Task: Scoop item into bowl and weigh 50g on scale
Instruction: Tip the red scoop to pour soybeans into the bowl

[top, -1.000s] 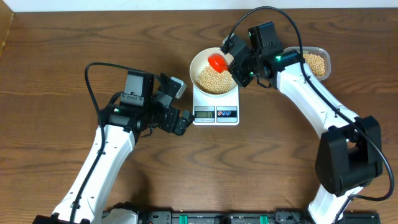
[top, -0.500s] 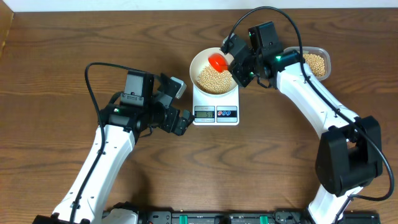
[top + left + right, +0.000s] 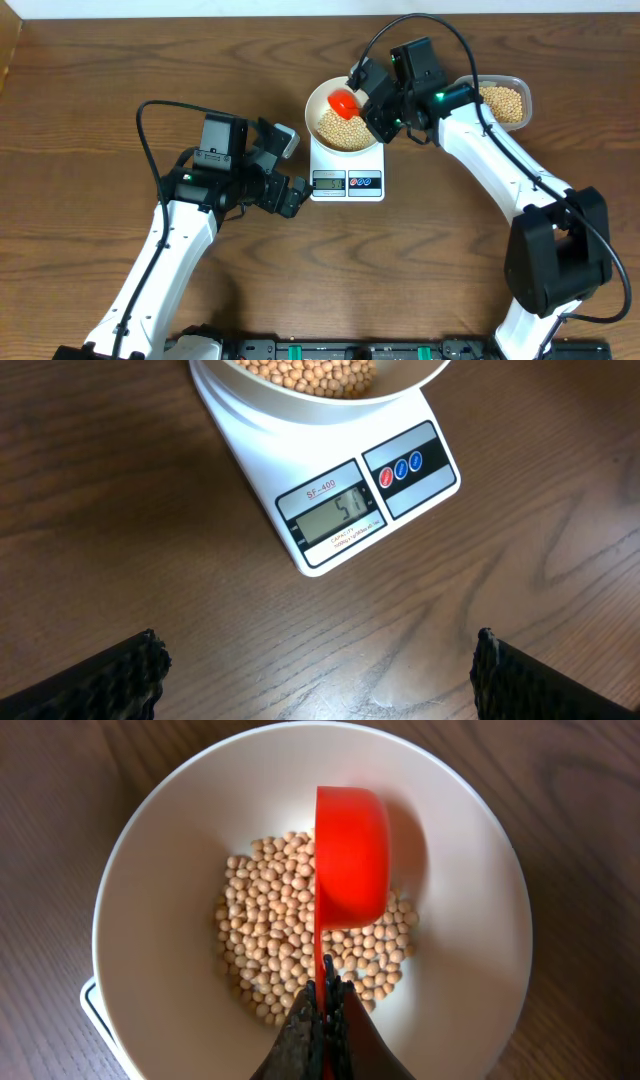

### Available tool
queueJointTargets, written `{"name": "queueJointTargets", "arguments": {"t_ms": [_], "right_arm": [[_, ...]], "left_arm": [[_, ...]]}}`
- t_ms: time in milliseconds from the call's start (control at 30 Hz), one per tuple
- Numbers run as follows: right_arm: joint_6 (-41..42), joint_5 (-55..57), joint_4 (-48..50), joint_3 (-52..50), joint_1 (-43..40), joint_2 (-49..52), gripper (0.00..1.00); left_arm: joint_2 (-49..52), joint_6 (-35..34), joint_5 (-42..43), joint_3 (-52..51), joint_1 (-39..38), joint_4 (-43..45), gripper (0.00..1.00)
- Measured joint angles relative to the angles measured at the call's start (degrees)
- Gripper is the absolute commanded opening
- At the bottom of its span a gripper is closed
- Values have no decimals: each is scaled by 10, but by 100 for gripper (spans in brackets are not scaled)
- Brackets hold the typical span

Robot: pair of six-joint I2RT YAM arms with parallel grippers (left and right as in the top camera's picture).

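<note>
Right claw (image 3: pixel 325 1010) pinching glossy red scoop (image 3: pixel 350 850) over round bowl (image 3: pixel 150 870).

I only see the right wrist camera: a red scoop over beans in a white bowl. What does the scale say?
Observer: In the left wrist view the scale display looks like 51, though the digits are faint.
Child: Where's the other arm?
Observer: Overhead, the left gripper sits open beside the scale, holding nothing.
Child: Any more beans?
Observer: Yes: overhead, a clear tub on the right side holds more beans.
</note>
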Motion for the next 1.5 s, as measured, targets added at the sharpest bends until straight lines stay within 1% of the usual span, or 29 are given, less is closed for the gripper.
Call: {"name": "queueJointTargets", "arguments": {"t_ms": [433,733,1133,1300,1500], "right_arm": [[0,0,-2,0,2,5,1],[-2,-1,-24,2,14,5,1],[-1,-39,-35,2,17,5,1],[8,-51,-36,2,16,5,1],[37,-80,-31,2,-3,5,1]], "left_arm": [[0,0,0,0,0,0,99],[0,0,0,0,0,0,99],[0,0,0,0,0,0,99],[0,0,0,0,0,0,99],[0,0,0,0,0,0,99]]}}
